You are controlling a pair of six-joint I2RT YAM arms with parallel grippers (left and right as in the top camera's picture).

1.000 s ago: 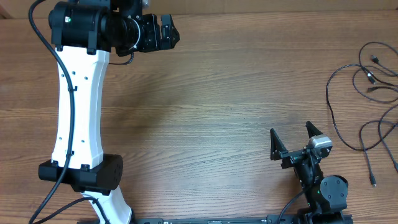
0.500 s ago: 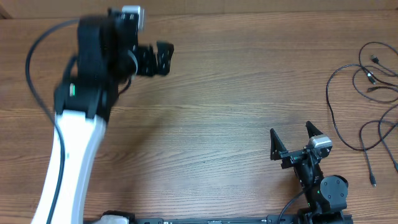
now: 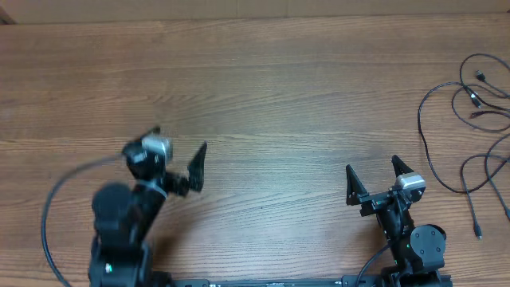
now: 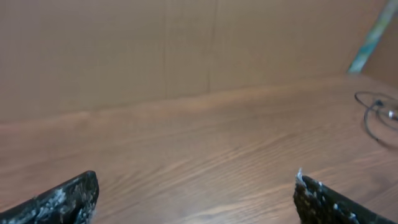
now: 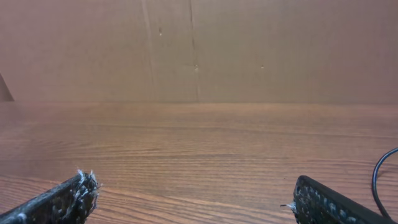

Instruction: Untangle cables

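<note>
Two robot arms are sitting at the near edge of a wood-grain table [image 3: 279, 96], while the cables [image 3: 474, 101] are lying well apart from both, spread in loose black loops and strands at the far right edge of the overhead view, several small plug ends showing among them. The left gripper [image 3: 177, 146] is appearing blurred over the left half of the table, its jaws standing wide apart and holding nothing. The right gripper [image 3: 374, 177] is showing sharply near the lower right, its jaws likewise spread wide and empty, with bare wood lying between it and the nearest strand. In the left wrist view, the left gripper [image 4: 196, 186] is framing open tabletop between its two dark, scuffed fingertips [image 4: 68, 199], and a thin loop of the cables [image 4: 365, 118] is showing far off at the right edge, lying flat on the wood. In the right wrist view, the right gripper [image 5: 193, 193] is facing a plain cardboard wall [image 5: 199, 50] rising at the back of the table, and one curved black strand of the cables [image 5: 376, 174] is entering the frame at the lower right, beyond the right-hand fingertip and not touching it.
</note>
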